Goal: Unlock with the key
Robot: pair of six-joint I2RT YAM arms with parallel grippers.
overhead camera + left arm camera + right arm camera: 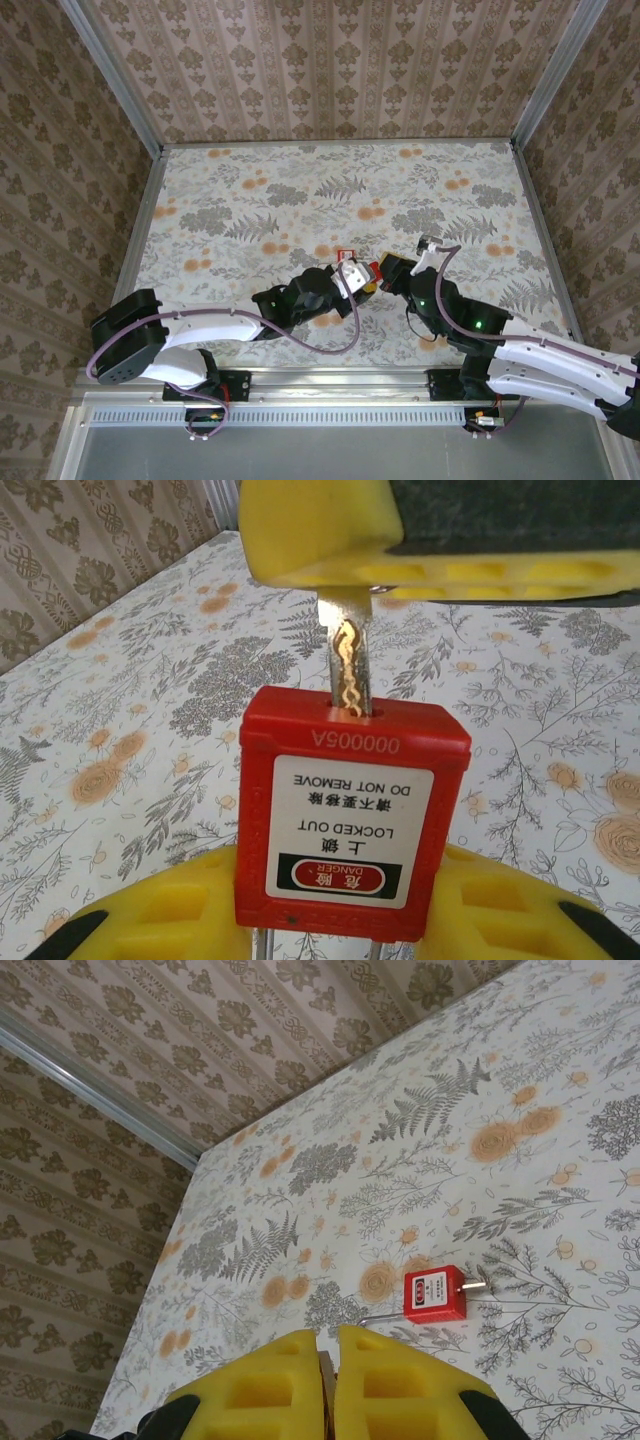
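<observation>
A red safety padlock (352, 800) with a white "LOCKED OUT" label is held above the table, clamped between the yellow fingers (150, 920) of my left gripper (340, 920), shackle toward the wrist. A silver key (348, 665) sits with its blade in the padlock's keyway. The key's head is pinched in my right gripper (325, 1345), whose yellow finger (320, 530) shows at the top of the left wrist view; a sliver of metal (323, 1365) shows between its shut pads. In the top view the two grippers (348, 280) (385, 272) meet at the table's near centre.
A second red padlock (435, 1293) lies flat on the floral tablecloth (300, 190), a metal stub sticking out of one side; it peeks out just beyond the left gripper (347, 255). Patterned walls (330, 70) close in the table on three sides.
</observation>
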